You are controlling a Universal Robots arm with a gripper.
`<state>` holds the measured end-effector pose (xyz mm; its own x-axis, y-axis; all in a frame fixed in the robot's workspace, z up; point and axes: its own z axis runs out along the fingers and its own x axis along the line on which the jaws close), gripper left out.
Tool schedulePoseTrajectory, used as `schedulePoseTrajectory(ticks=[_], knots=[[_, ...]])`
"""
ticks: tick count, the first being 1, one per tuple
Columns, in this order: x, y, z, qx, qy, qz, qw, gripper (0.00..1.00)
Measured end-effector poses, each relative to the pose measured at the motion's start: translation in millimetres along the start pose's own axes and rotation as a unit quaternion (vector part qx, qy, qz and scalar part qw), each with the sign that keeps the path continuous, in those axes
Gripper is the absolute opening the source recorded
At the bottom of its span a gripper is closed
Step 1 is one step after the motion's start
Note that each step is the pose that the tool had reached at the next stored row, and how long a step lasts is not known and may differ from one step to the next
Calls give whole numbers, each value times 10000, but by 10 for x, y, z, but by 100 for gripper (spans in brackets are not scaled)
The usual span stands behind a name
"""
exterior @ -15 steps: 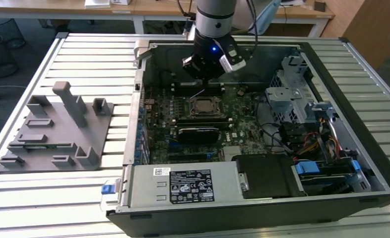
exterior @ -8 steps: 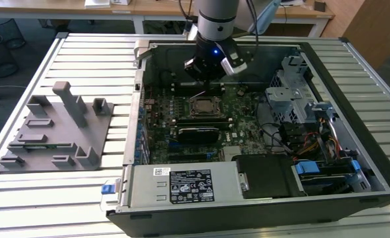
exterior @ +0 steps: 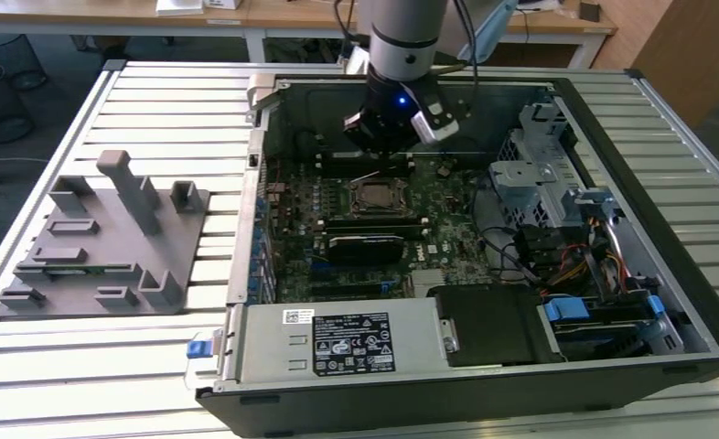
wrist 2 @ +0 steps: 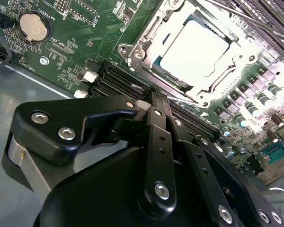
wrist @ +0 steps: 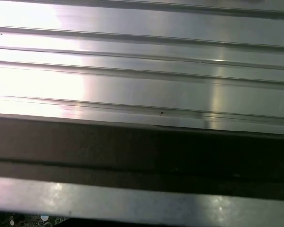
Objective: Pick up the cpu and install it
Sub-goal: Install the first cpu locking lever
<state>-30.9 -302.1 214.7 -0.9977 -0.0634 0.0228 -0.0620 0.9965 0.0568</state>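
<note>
**A:** Exterior view has the gripper [exterior: 391, 137] hanging inside the case [exterior: 652, 119], just past the far edge of the socket [exterior: 376, 197]. So where's the cpu?

**B:** Looks like it's sitting in the socket. In the second wrist view the cpu [wrist 2: 195, 48] is a pale silvery square lying flat inside the metal frame [wrist 2: 146, 35], a little ahead of the gripper [wrist 2: 154, 97] and not touching it.

**A:** So the placing bit is done?

**B:** I'd say yeah, judging by how it lies. Chip's down and the tool is clear of it. Can't tell if the frame is latched, though. Whatever gets done around that socket needs a gentle, straight touch, since the chip could shift and the ram slots [wrist 2: 118, 78] sit right under the tips.

**A:** Fingers open or closed?

**B:** Together, far as I can see. In the second wrist view the black links fold inward, the tips meet at a point, and nothing's pinched between them. It's empty, hovering over the board [wrist 2: 71, 28].
</note>
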Motion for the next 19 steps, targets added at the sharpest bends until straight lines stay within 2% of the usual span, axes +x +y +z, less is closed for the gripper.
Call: schedulePoseTrajectory(ticks=[19], knots=[[-66,-10,114,-2,42,-14,10000,11]])
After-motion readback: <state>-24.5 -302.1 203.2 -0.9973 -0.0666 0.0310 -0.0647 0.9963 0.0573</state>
